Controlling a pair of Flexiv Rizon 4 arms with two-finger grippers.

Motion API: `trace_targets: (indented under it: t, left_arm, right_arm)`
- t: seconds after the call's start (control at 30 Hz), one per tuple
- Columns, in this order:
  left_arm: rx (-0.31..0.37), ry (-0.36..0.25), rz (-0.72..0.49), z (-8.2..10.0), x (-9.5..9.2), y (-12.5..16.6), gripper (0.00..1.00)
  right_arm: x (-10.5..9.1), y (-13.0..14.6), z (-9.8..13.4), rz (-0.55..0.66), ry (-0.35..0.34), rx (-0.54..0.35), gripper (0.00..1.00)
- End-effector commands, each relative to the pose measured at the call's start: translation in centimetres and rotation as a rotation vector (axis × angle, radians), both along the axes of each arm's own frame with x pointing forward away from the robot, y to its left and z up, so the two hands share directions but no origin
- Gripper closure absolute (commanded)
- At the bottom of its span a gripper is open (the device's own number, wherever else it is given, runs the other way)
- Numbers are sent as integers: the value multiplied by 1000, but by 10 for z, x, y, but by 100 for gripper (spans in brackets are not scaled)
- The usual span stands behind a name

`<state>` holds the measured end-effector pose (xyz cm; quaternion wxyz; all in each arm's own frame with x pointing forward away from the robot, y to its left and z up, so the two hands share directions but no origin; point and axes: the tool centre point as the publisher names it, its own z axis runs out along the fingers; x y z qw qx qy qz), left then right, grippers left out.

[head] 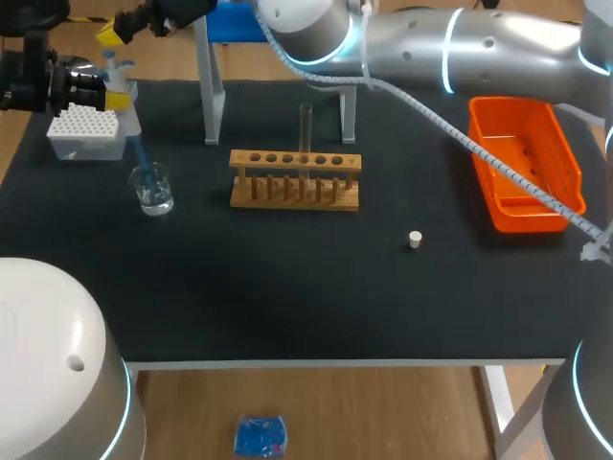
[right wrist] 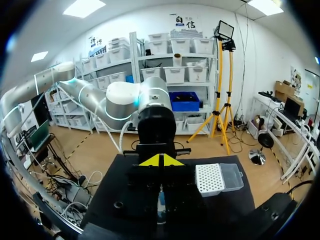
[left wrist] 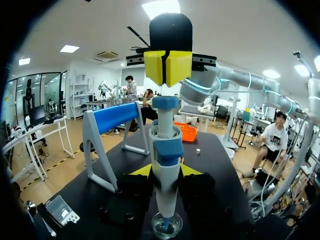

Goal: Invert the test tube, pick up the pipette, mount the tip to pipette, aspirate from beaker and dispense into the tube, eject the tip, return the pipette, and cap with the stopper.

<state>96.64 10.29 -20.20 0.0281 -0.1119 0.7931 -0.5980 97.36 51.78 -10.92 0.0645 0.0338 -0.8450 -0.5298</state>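
My left gripper is shut on the blue-and-white pipette, holding it upright at the table's far left. The pipette's blue tip dips into the liquid of the small glass beaker. My right arm reaches across from the right; its gripper is shut with nothing held, its yellow tips just above the pipette's plunger. A clear test tube stands upright in the wooden rack. The white stopper lies on the mat to the right of the rack.
A white tip box sits behind the beaker. The grey pipette stand with a blue bar stands behind the rack. An orange tray is at the far right.
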Motion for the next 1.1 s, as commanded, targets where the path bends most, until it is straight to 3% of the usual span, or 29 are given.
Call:
trace_targets:
  t: [0.03, 0.07, 0.23, 0.4, 0.73, 1.1]
  left_arm:
    - [1, 1, -2, 1, 0, 1, 100]
    - [1, 1, -2, 1, 0, 1, 100]
    - [1, 1, -2, 1, 0, 1, 100]
    - [1, 1, -2, 1, 0, 1, 100]
    - [1, 1, -2, 1, 0, 1, 100]
    - [1, 1, -2, 1, 0, 1, 100]
  right_arm:
    - [-6, -13, 16, -7, -13, -14, 15]
    - [-6, -15, 19, -10, -20, -17, 0]
    - [-9, -35, 36, -14, -49, -30, 0]
    - [-14, -73, 59, -8, -88, -53, 0]
    - [-36, -196, 103, -23, -157, -82, 0]
    - [-61, -326, 106, -66, -192, -124, 0]
